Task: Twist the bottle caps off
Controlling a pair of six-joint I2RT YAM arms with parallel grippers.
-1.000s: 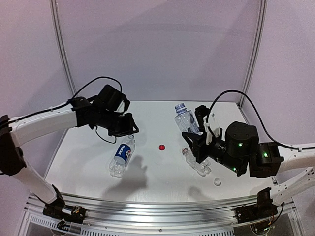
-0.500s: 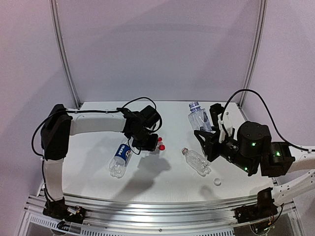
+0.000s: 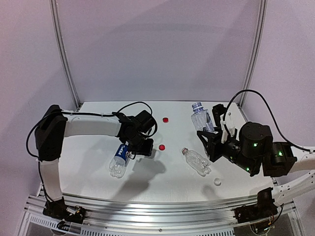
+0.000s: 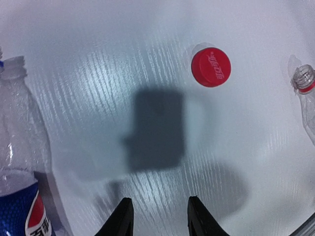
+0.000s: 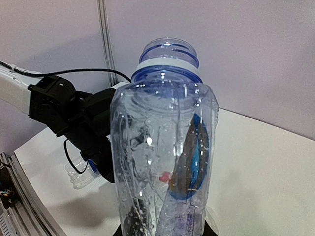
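Note:
Above the table's middle my left gripper points down, open, nothing between its fingers. A red cap lies loose ahead of it, also seen from the top. A second red cap lies farther back. The Pepsi bottle lies to its left, neck bare. An uncapped ribbed bottle lies right of centre, a whitish cap near it. My right gripper is shut on a clear bottle held upright, with no cap and a blue neck ring.
Metal frame posts stand at the table's back corners, left and right. A rail runs along the near edge by the arm bases. A black cable loops over the left arm.
The left arm swung from the left to the middle and its jaws opened. A second red cap now lies on the table farther back. The right arm carried its bottle slightly right.

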